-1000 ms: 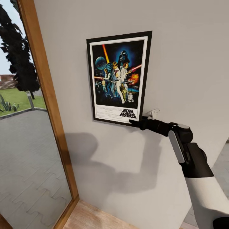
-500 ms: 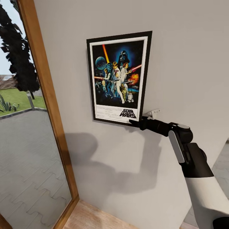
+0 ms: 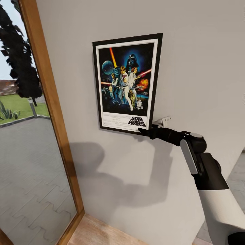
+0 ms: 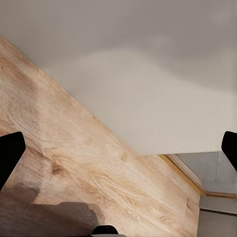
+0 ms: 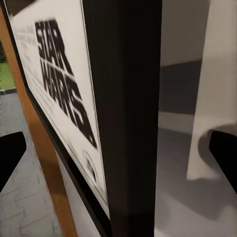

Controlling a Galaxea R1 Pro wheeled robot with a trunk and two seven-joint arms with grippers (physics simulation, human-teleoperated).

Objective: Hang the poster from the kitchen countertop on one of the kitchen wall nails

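The poster (image 3: 126,83) hung flat against the grey wall (image 3: 204,68), a little tilted, just beside the wooden window frame (image 3: 51,102). The right gripper (image 3: 144,131) reached to the poster's lower corner nearest it, its black tip at the frame's edge; in the right wrist view the frame's edge (image 5: 123,118) stood between the two fingertips (image 5: 10,153), which were spread wide and apart from it. A small white fitting (image 3: 162,120) stuck out from the wall just beside that corner. The left gripper (image 4: 118,153) pointed at the wooden floor (image 4: 74,163) below the wall, its fingers wide apart, holding nothing.
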